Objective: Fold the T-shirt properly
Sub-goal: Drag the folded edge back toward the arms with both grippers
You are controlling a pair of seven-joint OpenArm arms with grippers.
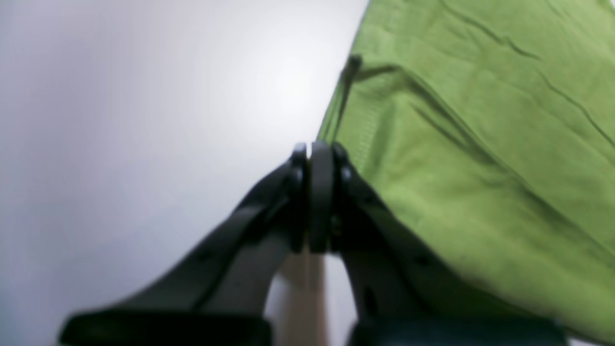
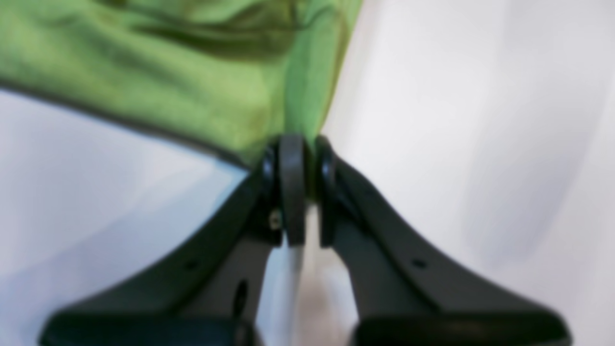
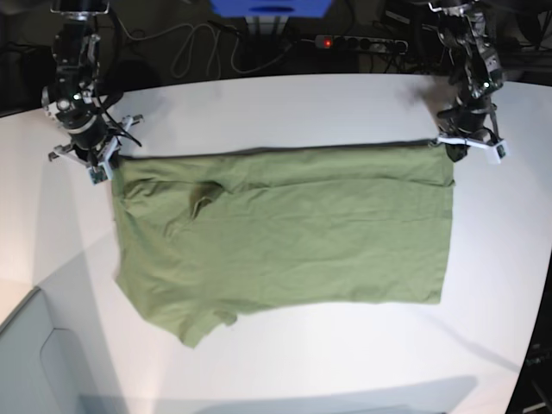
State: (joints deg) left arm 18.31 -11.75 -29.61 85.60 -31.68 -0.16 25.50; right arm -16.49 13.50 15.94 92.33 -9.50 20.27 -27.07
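I am pinching the T-shirt [image 3: 285,233] far-edge corners, left claw [image 1: 314,149] and right claw [image 2: 298,144] clamped; lifting evenly should keep the fold straight

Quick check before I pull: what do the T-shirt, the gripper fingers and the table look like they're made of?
T-shirt: soft woven or knit cloth, probably cotton, matte olive green; it wrinkles finely and shows a stitched hem.
Fingers of the left gripper and right gripper: black, slightly glossy, likely moulded plastic; the blur leaves rubber pads open.
Table: smooth white, faintly reflective, perhaps laminate.
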